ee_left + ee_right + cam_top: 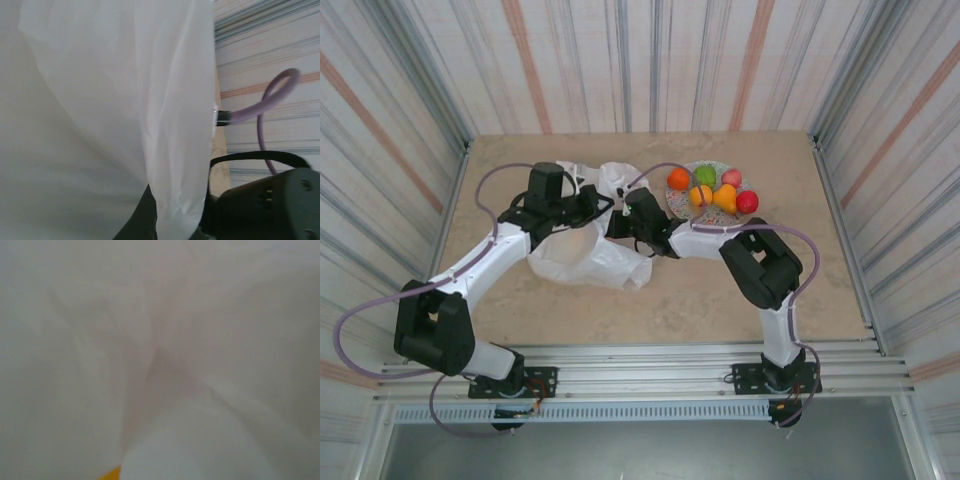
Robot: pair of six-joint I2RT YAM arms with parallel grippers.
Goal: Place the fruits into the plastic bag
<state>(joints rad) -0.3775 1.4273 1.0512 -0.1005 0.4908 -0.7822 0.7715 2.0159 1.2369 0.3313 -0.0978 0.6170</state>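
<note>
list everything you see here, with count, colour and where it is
fruits: seven; one orange, one green, one pink, three yellow-orange, one red; six on the plate, one yellow-orange at the right gripper, in the bag
plate: one, speckled multicolour, far right of the table
bag: one, white translucent, crumpled at table centre, left of the plate
table: one, beige
walls: striped panels on three sides
cables: two, purple, one looping along each arm
arms: two, white and black, bases at the near edge
left gripper: one, black, over the middle of the bag's upper part, jaws shut on the film
right gripper: one, black, at the bag's far right edge, jaws hidden
</note>
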